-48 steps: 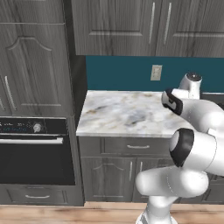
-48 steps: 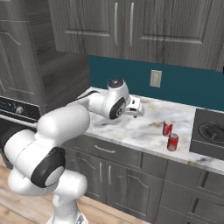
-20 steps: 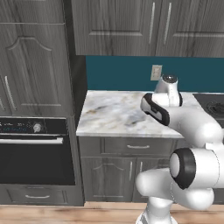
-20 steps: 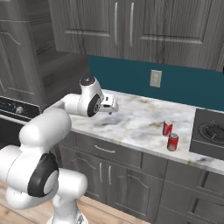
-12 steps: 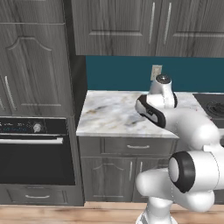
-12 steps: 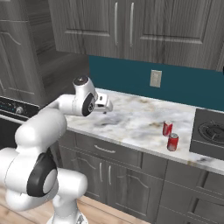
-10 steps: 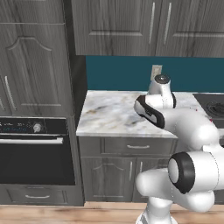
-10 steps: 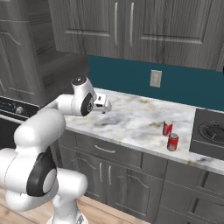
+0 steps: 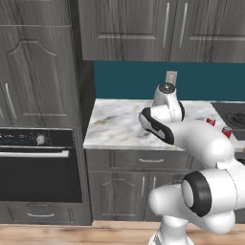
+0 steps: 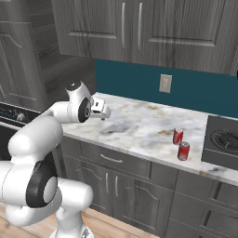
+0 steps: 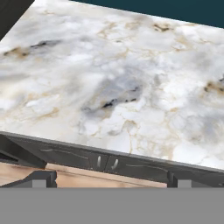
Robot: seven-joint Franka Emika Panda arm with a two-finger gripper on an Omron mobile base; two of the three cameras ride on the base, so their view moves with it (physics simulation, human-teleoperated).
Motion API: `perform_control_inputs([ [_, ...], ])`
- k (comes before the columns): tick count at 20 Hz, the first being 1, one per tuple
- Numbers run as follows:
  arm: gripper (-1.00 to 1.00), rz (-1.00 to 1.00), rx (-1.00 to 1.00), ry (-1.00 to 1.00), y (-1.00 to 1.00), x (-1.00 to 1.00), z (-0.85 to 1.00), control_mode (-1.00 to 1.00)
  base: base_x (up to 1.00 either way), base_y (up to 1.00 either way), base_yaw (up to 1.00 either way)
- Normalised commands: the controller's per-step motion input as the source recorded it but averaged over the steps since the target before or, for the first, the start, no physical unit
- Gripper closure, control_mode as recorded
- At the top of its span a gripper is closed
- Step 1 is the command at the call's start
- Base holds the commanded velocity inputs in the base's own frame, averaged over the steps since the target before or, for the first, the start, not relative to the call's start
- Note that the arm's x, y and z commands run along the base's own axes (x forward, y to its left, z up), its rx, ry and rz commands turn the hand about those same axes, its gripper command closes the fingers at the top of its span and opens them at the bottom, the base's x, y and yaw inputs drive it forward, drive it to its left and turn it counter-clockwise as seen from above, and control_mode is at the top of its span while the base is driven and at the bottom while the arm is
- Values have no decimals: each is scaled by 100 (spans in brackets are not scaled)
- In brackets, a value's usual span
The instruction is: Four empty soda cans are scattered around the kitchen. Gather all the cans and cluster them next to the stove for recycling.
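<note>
Pincer (image 10: 106,111) hangs with its jaws spread wide and holding nothing, over the left part of the marble counter (image 10: 139,125), well apart from anything I need to pick up. My worry is that, working this far left, I could swing the arm back carelessly and knock over the two soda cans (image 10: 181,144) already placed. Both cans are small, red with silver tops, standing upright close together near the counter's front edge, just beside the dark stove (image 10: 225,139).
</note>
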Motion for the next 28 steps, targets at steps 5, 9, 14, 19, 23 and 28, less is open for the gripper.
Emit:
perform_control_inputs([
  [5,-100,0,0,-4,3,-8,14,-100,0,0,0],
  [9,-100,0,0,-5,0,-11,14,-100,0,0,0],
  [14,-100,0,0,-3,0,-10,11,-100,0,0,0],
  [19,-100,0,0,0,0,-6,3,100,-14,-2,1],
  [23,-100,0,0,0,0,0,0,100,-41,-9,2],
  [28,-100,0,0,0,0,0,0,100,-37,-19,-1],
])
